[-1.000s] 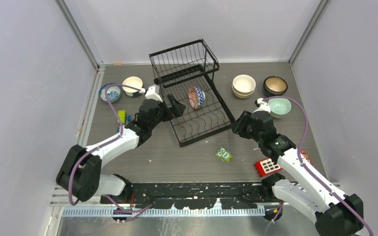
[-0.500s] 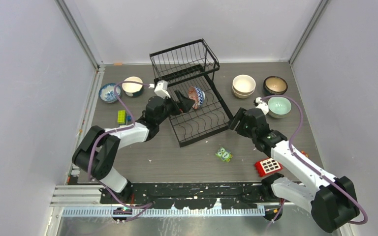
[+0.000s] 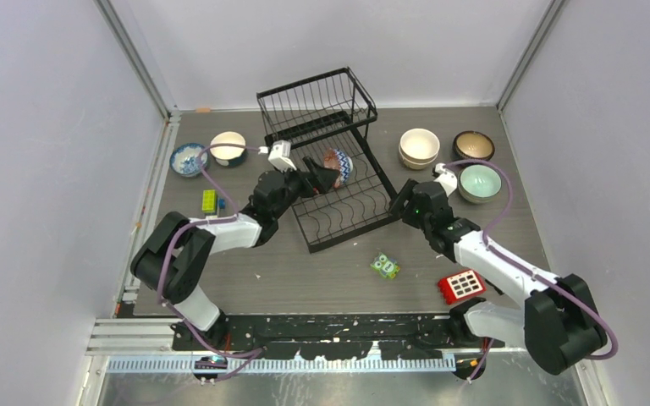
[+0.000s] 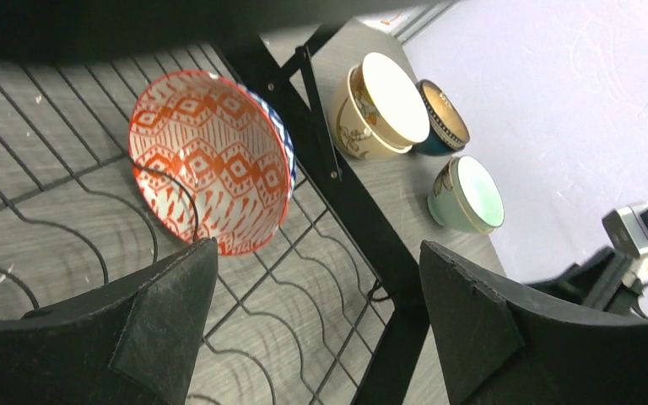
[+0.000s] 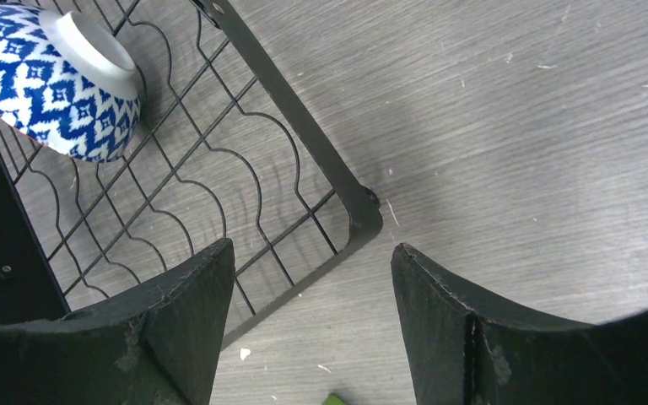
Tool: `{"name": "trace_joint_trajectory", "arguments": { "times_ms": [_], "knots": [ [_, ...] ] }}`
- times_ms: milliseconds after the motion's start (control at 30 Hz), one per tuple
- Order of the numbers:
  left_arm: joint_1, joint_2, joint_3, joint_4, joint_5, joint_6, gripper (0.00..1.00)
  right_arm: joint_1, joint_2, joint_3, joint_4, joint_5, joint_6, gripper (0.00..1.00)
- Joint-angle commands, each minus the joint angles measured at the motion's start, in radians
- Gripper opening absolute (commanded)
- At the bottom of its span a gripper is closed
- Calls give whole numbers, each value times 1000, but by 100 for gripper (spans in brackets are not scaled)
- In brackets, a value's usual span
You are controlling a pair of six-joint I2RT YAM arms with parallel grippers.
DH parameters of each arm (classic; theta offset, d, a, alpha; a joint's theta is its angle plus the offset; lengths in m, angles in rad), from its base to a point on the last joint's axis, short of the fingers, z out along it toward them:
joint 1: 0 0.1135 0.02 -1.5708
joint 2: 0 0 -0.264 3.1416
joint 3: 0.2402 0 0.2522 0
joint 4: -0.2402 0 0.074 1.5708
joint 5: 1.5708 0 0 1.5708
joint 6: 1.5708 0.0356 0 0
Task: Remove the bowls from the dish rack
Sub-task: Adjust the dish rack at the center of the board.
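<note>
One bowl (image 3: 338,167) stands on edge in the lower tray of the black wire dish rack (image 3: 352,231); its inside is red-patterned (image 4: 211,160) and its outside blue-patterned (image 5: 55,80). My left gripper (image 3: 317,175) reaches over the tray from the left, open, with the bowl just beyond its left fingertip (image 4: 194,270) and nothing between the jaws (image 4: 316,249). My right gripper (image 3: 399,205) hangs open and empty (image 5: 312,249) over the table at the rack's near right corner (image 5: 363,211). The upper basket looks empty.
Stacked cream bowls (image 3: 419,146), a dark bowl (image 3: 473,145) and a mint bowl (image 3: 479,182) sit right of the rack. A blue-patterned bowl (image 3: 189,158) and a cream-lined bowl (image 3: 228,147) sit at the left. Toys lie about: green block (image 3: 210,200), owl (image 3: 384,266), red piece (image 3: 461,286).
My left gripper has reached farther over the tray toward the bowl. My right gripper has opened wider and come down a little at the rack's corner.
</note>
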Motion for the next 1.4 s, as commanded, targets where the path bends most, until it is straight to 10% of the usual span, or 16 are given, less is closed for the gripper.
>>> {"name": "trace_joint_trajectory", "arguments": {
  "times_ms": [0, 767, 1367],
  "knots": [
    [-27, -61, -58, 44, -24, 33, 90, -4, 52, 20, 152, 40, -3, 73],
    [-144, -471, -263, -195, -186, 113, 89, 9, 212, 46, 218, -54, -10, 66],
    [-144, -393, -136, -277, -216, 177, 89, 110, 220, 39, 200, -46, 119, 47]
  ]
}}
